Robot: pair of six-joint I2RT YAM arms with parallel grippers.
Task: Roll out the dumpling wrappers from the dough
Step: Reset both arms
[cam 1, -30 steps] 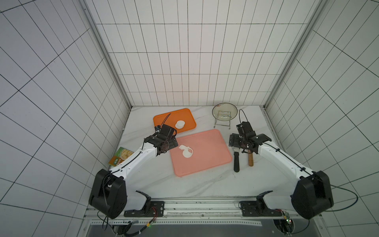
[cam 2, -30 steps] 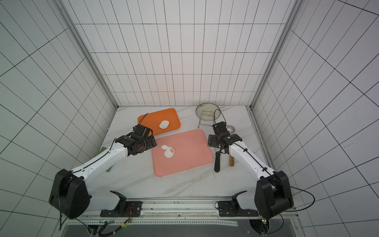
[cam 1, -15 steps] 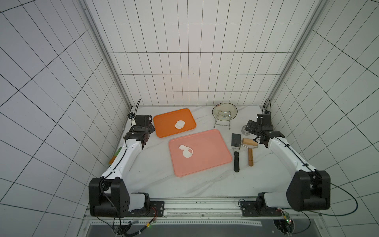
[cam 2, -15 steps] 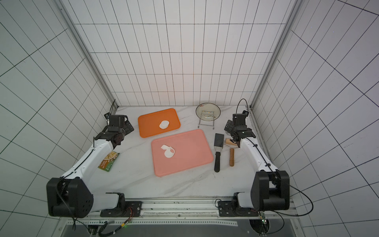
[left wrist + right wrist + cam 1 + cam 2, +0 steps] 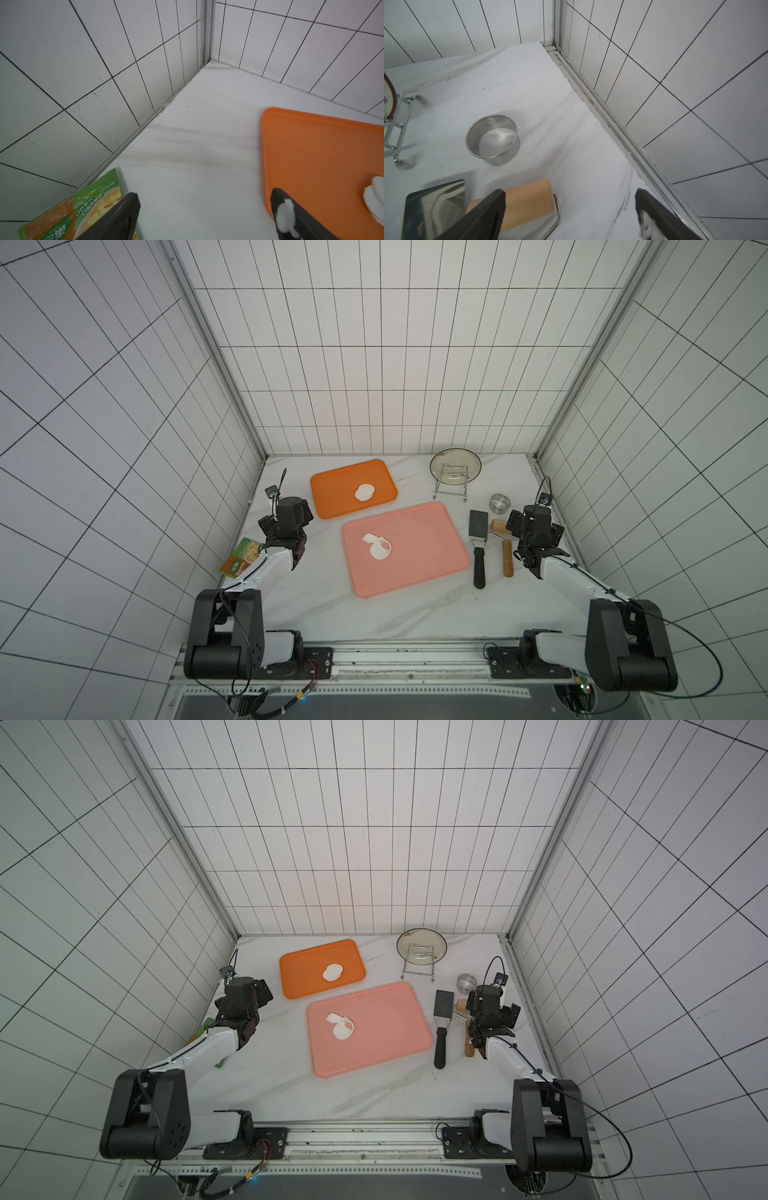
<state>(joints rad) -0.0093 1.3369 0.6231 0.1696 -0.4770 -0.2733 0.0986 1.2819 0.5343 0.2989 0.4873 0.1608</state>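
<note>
Left gripper (image 5: 204, 199): fingers spread wide apart, nothing between them; one finger (image 5: 284, 214) carries a smear of white residue and stands over the near edge of the orange tray (image 5: 322, 149); the other finger stands over a green food packet (image 5: 83, 207) lying against the side wall.

Right gripper (image 5: 570, 195): fingers likewise spread wide, nothing held; one finger stands above the wooden roller (image 5: 527, 199); the other bears white residue and sits near the wall rail.

Dough (image 5: 376, 546): a ragged white piece with a rounder lower part; it lies flat on the pink tray (image 5: 424, 539), in the half nearer the left arm; both grippers are well apart from it; it shows in both top views (image 5: 341, 1028).

Dumpling wrappers (image 5: 365, 492): a small overlapping stack of round white discs on the orange tray, behind the pink tray; their edge shows in the left wrist view (image 5: 374, 199).

Tools, right of the pink tray: a spatula (image 5: 478, 547) with a black handle; the roller just beside it; a steel ring (image 5: 493, 139) behind them, standing on the table.

Rear of table: a glass plate (image 5: 455, 466) upright in a wire rack (image 5: 396, 128).
</note>
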